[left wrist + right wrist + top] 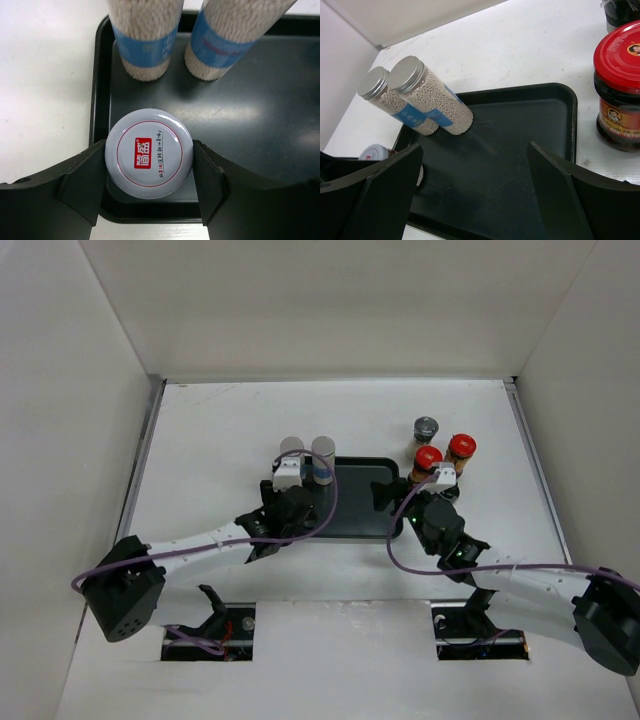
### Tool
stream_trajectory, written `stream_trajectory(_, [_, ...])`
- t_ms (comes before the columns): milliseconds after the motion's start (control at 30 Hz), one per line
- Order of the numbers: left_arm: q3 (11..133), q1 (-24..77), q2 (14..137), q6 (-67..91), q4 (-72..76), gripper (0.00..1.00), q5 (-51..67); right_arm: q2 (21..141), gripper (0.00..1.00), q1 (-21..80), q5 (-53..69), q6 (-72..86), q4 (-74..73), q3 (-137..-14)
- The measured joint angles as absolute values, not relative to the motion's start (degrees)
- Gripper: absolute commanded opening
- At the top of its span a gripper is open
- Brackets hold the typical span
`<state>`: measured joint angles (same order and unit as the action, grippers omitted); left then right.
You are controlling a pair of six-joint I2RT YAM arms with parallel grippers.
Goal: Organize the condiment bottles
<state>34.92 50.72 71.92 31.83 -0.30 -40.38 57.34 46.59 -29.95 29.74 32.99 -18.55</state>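
Note:
Two grey-lidded jars with blue bands point(308, 450) stand at the far left of the black tray point(355, 515); they also show in the left wrist view point(145, 45) and the right wrist view point(427, 97). My left gripper point(290, 496) is shut on the white-topped, red-labelled jar point(149, 152), which stands upright in the tray's near left corner. My right gripper point(392, 510) hangs open and empty over the tray's right half point(475, 195). Two red-lidded jars point(428, 460) point(461, 447) stand just right of the tray; one shows in the right wrist view point(619, 85).
A dark-lidded jar point(426, 428) stands on the white table behind the red-lidded ones. White walls close in the table on the left, right and far side. The tray's rim point(100, 90) runs close beside the held jar.

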Motion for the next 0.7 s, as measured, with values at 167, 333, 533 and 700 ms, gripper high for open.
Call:
stream_trajectory(167, [33.47, 50.94, 72.10, 32.86, 1.48, 0.47, -40.73, 57.45, 0.60, 46.59, -29.95, 29.39, 32.95, -18.55])
stream_trajectory(333, [32.69, 51.18, 71.42, 33.26, 2.44, 0.78, -41.25, 57.45, 0.32, 46.59, -29.95, 28.56, 32.82, -18.59])
stream_trajectory(533, [32.34, 51.42, 66.26, 33.41, 3.16, 0.94, -41.39, 57.76, 0.34, 46.61, -29.95, 28.03, 30.30, -20.36])
stream_trajectory(700, [32.34, 51.00, 59.90, 32.32, 4.14, 0.92, -41.41, 57.39, 0.43, 46.74, -31.05, 27.03, 26.44, -23.38])
